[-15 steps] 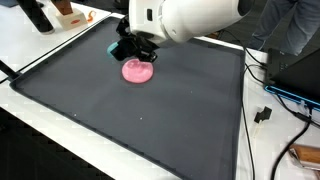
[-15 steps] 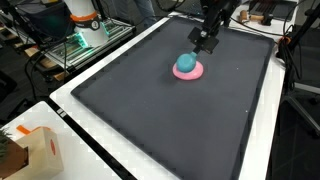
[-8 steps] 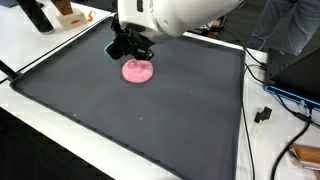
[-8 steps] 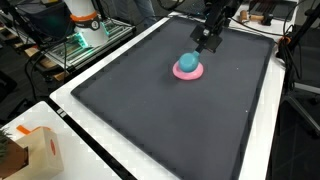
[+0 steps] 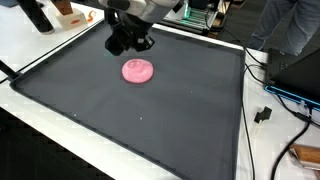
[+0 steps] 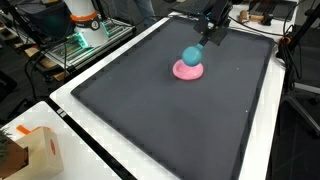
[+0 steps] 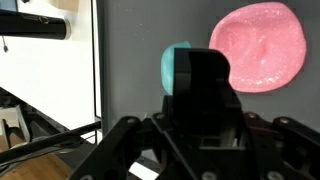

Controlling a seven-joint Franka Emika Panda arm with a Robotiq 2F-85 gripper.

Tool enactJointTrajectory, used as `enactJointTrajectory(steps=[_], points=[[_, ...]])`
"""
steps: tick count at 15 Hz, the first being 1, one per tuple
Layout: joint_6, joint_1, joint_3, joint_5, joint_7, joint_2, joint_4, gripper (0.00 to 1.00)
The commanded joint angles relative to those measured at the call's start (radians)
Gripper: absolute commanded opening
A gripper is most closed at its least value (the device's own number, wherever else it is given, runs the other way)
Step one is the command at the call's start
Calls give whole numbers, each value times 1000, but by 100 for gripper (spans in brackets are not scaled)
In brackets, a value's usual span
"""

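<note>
Over the black mat (image 6: 120, 110), near its far edge, hangs above the pink dish (image 6: 186, 72) lying flat there. Grips the teal ball (image 6: 190, 56) just above that dish, in the gripper (image 6: 199, 47), fingers narrowed around it.

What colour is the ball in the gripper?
Teal. The ball shows best in an exterior view.

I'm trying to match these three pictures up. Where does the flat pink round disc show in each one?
In an exterior view: the flat pink round disc lies above the middle, just below the end effector.
In an exterior view: upper right of the middle, under the held teal ball.
Wrist view: top right corner.
Shared landmark: the dark grey mat under it.
</note>
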State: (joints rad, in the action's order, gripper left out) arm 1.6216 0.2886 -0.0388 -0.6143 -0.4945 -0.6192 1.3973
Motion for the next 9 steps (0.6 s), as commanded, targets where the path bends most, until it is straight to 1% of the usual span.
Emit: enactJointTrajectory(steps=[1,4,9], points=[[37,-44,-14,101,142,67,23,25],[44,-72,-13,186,244,109,25,25],[50,-142,-24,364,400,175,37,25]])
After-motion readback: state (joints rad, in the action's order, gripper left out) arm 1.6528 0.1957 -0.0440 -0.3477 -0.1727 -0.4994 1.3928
